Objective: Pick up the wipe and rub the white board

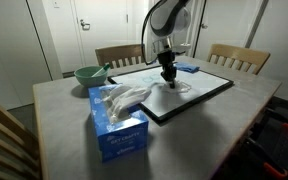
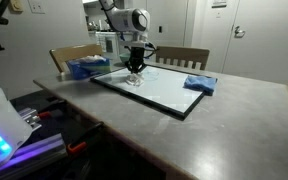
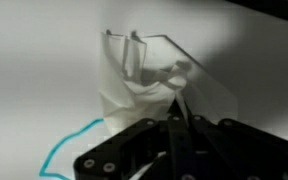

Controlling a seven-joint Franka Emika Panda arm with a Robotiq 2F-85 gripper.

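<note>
- Clamping the wipe, the gripper is coming in from the bottom centre of the wrist view with its jaws drawn together on the tissue.
- The wipe is fanning out from the fingertips toward the upper middle of that frame, so its long axis is running bottom to top, with a thin flap sticking out to the right.
- In an exterior view the gripper is pointing down at a slant at the board, which is lying flat on the table.
- The wipe is hanging directly under the hand, just right of that frame's centre and over the board's middle.
- It is probably touching the white surface already, though the pictures are too small to be sure of contact.
- A blue pen line is curling through the lower left of the wrist view, just beside the wipe's lower left edge. The rub is therefore likely calling for a sweep toward that side with the wipe pressed flat.
- The blue cloth is lying at the board's right end, well apart, and the tissue box is standing off the board at lower centre.
</note>
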